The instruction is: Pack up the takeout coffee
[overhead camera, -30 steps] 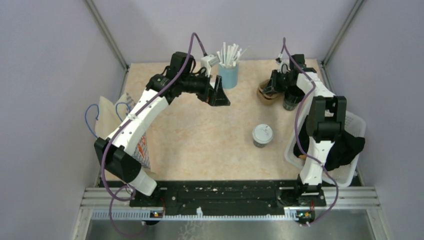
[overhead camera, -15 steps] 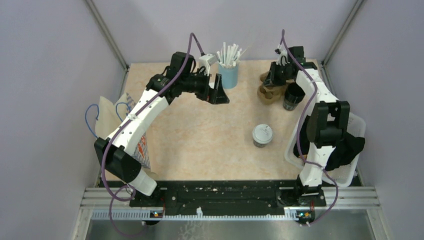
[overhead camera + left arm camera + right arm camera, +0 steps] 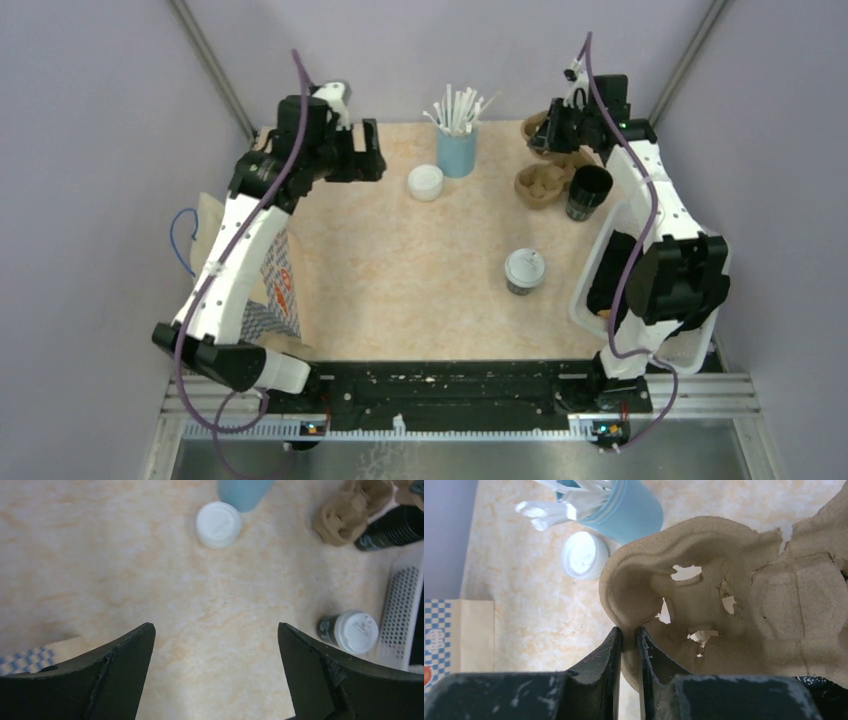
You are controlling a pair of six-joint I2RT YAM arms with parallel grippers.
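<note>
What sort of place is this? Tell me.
Probably a lab robot cell staged as a takeout-coffee packing station: a lidded takeout coffee cup, a blue cup of straws, and a pulp cup carrier in the right claw.

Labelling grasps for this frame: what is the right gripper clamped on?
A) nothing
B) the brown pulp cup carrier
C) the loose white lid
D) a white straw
B: the right wrist view shows the right gripper pinched shut on the rim of the brown pulp cup carrier.

arms (image 3: 240, 250): white links, black joints | cables (image 3: 300, 75): purple | claw fingers (image 3: 599, 665): black, white-scuffed
</note>
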